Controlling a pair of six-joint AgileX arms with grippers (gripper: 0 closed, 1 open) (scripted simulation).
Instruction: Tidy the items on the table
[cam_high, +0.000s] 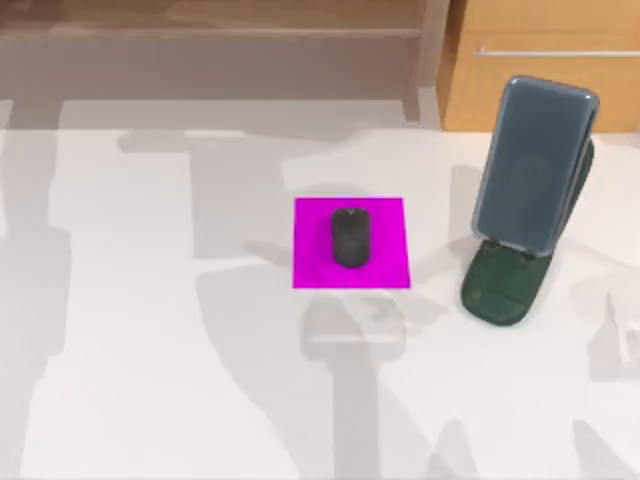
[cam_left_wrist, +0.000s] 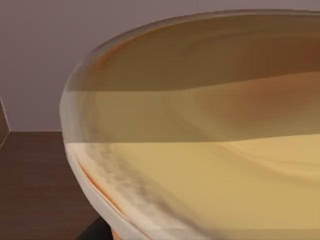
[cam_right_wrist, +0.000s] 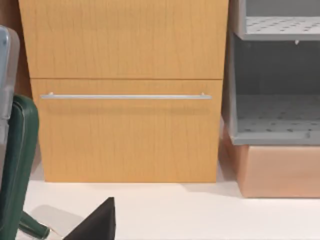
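Close before the left wrist camera, the paper cup (cam_left_wrist: 200, 125) looms (jaws hidden).

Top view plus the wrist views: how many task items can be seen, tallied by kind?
Mouse, on the magenta mat: 1
Smartphone, leaning in the green stand: 1
Paper cup, close up in the left wrist view: 1
Total: 3

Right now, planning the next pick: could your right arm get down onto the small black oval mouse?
Probably yes: the small black oval mouse lies alone on the magenta mat, open from above, apart from the stand-propped smartphone.
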